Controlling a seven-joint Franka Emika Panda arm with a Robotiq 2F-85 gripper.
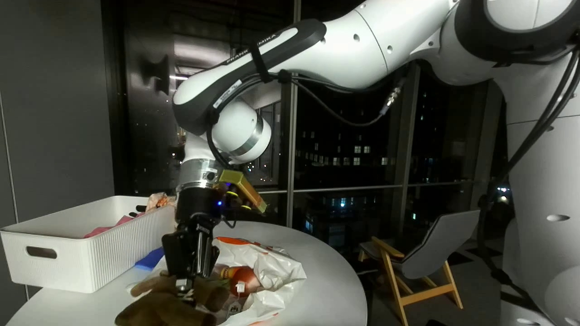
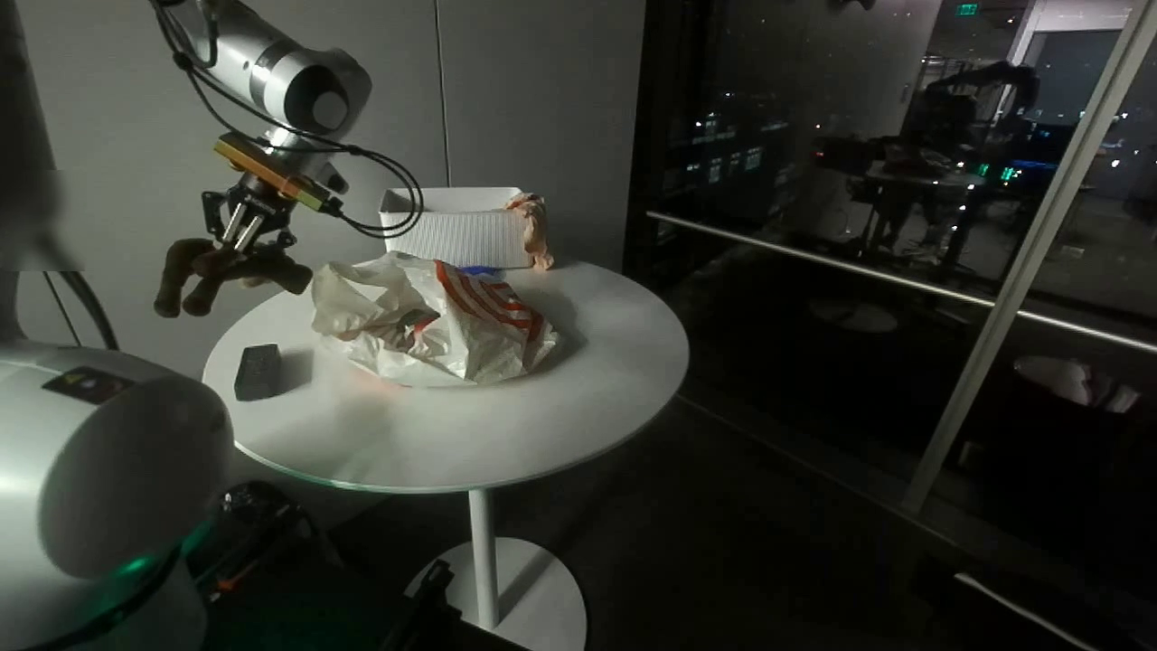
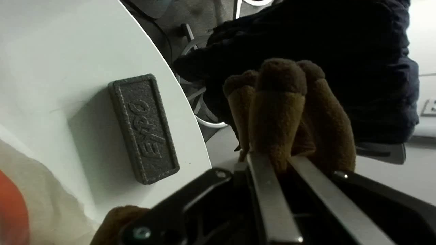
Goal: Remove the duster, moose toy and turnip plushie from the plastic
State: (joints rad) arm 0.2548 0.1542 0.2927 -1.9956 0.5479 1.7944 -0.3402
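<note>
Your moose toy hung outside the plastic bag, just beside it and partly past the rim of the surface. The end effector was closed to a narrow gap, pinching the plush. With the duster lying outside the bag, you seemed to be on the moose's removal, probably leaving the turnip plushie. Whether the reddish round thing within the bag was it, you could not tell. Next, you likely needed to bring the toy inward, lower it, let go, then reach into the bag.
</note>
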